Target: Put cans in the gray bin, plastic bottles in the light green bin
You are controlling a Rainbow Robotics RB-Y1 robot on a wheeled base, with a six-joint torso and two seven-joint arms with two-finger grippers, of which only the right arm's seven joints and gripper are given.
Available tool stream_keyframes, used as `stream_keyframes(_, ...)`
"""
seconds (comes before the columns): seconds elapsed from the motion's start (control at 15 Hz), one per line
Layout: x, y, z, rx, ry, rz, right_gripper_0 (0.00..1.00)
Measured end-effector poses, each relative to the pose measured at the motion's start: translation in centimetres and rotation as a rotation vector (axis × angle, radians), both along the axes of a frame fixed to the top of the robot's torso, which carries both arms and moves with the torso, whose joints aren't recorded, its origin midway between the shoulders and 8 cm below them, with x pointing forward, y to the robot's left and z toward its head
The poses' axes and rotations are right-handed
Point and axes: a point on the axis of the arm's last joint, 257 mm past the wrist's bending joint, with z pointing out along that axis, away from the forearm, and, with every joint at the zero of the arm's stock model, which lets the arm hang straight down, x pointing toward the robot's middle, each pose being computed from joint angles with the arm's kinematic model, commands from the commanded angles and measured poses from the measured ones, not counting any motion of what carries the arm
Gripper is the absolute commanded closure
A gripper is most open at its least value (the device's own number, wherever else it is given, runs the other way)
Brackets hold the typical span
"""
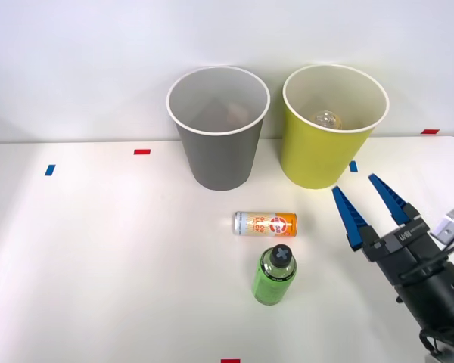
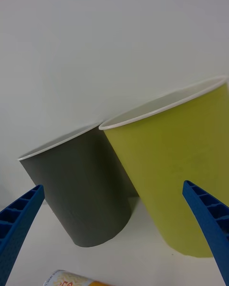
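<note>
Hand: right hand (image 1: 367,204), blue ribbed fingers spread, empty, above the white bench (image 1: 98,265).
Nearby: slim silver-and-orange can (image 1: 265,224) lying flat; green black-capped plastic bottle (image 1: 275,274) just beside it.
Behind: tall gray bin (image 1: 218,140), lime bin (image 1: 329,144).
Front view: clear rounded object (image 1: 327,119) inside the lime bin.

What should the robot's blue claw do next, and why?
Probably swing toward the silver-and-orange can and lower over it. The right gripper is open and empty, off to the side, and that can lies on the table, nearest the gray bin.
</note>
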Motion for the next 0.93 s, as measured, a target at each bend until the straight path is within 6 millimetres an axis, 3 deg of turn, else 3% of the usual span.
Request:
stream_keyframes(0.4, -3.6, -2.8, -1.5, 0.097, 0.032, -0.164, 0.00)
stream_keyframes(0.67, -5.5, -3.4, -2.6, 0.120, 0.054, -0.233, 0.00)
stream_keyframes(0.93, -5.3, -3.7, -3.5, 0.095, 0.078, -0.306, 0.00)
